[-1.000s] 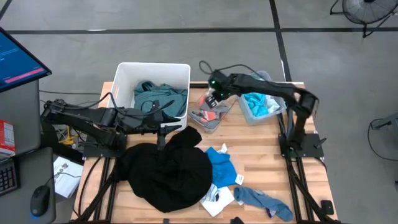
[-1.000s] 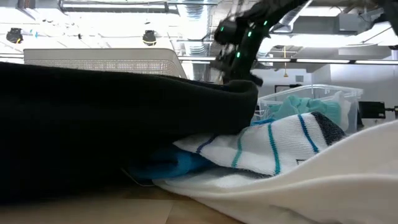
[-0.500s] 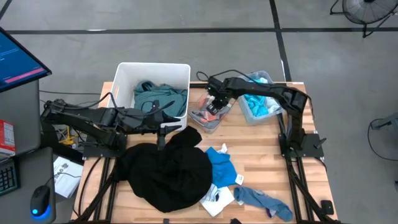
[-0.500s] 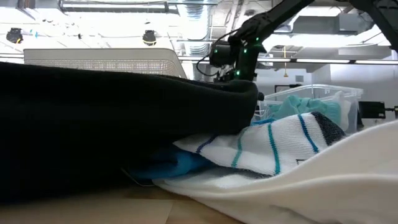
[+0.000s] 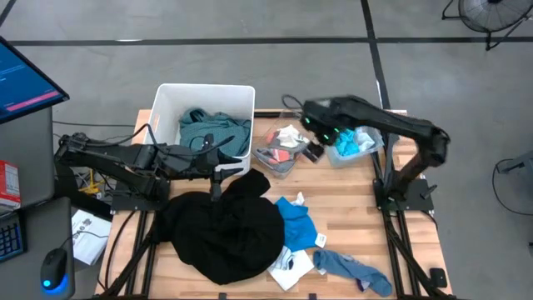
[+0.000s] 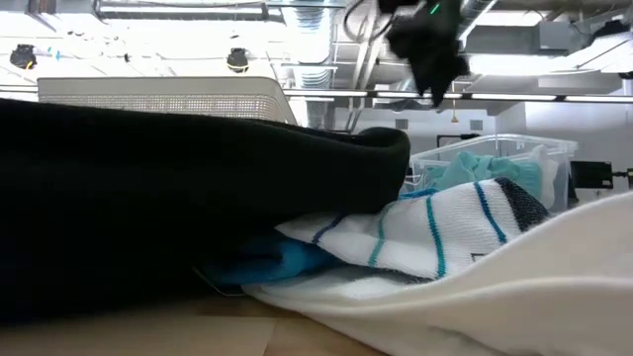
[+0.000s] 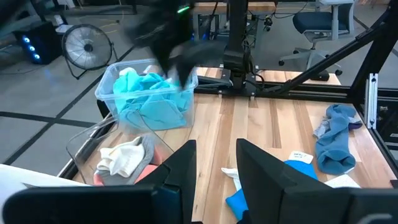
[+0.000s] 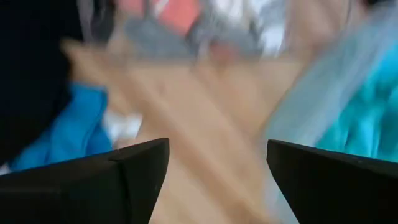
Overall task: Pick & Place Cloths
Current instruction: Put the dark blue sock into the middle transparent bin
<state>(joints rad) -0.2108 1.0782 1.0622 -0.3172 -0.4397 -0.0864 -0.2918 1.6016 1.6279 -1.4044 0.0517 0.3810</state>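
Note:
The large black garment (image 5: 223, 227) lies spread on the table's near left. Beside it lie a blue piece (image 5: 296, 218), a white piece (image 5: 291, 265) and a grey-blue sock (image 5: 350, 268). The teal-green shirt (image 5: 213, 129) fills the white bin (image 5: 166, 104). A cyan shirt (image 5: 350, 140) sits in the right clear bin. White, grey and salmon pieces (image 5: 286, 140) lie in the middle clear bin (image 5: 279, 165). My right gripper (image 8: 217, 168) hangs open and empty above the gap between the clear bins (image 5: 317, 148). My left gripper (image 7: 216, 177) waits open above the black garment's far edge (image 5: 219, 177).
The striped white sock (image 6: 445, 232) and a white cloth lie close to the low camera. A monitor (image 5: 25, 79), a keyboard and a mouse (image 5: 52, 268) stand left of the table. Bare wood (image 5: 341, 196) shows between the clear bins and the blue piece.
My right gripper dipped into the middle clear bin, opened there, then rose and swung toward the table's right edge. A white piece now lies on top of the pile in that bin.

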